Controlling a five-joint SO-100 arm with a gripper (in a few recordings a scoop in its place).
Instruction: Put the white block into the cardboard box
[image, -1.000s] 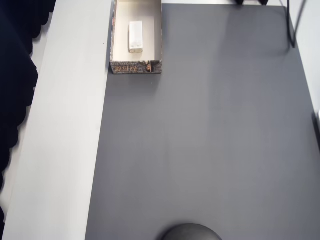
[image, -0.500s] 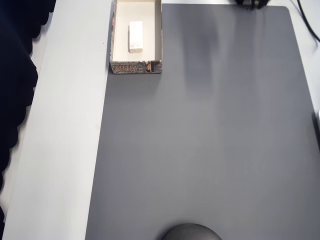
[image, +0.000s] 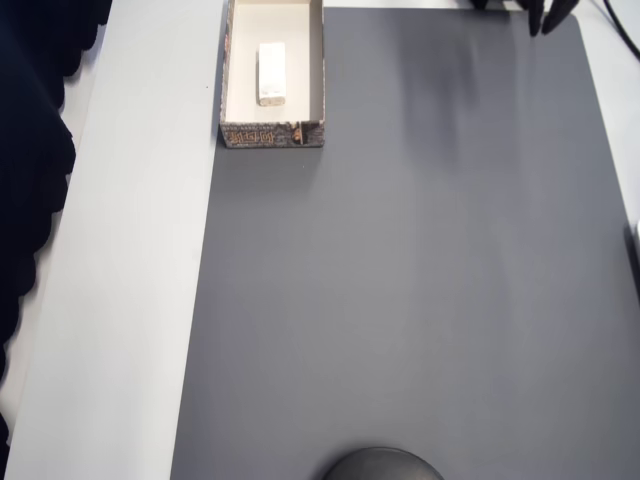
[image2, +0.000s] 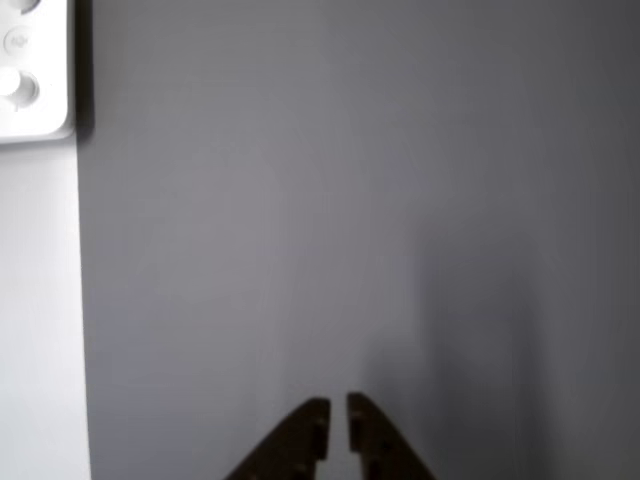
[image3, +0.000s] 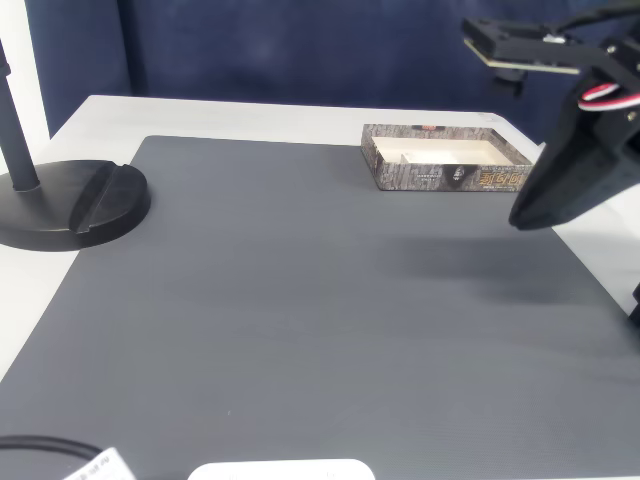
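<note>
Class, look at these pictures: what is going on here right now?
Nothing is being handled at this moment. The white block already lies flat inside the cardboard box, which sits at the far edge of the grey mat. The robot's end effector is empty, its jaws nearly closed, hanging above bare mat well away from the box.

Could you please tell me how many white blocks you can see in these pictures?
1. The white block lies flat inside the cardboard box at the top left of the overhead view, on the grey mat. None elsewhere, though the box walls hide its floor in the fixed view.
</note>
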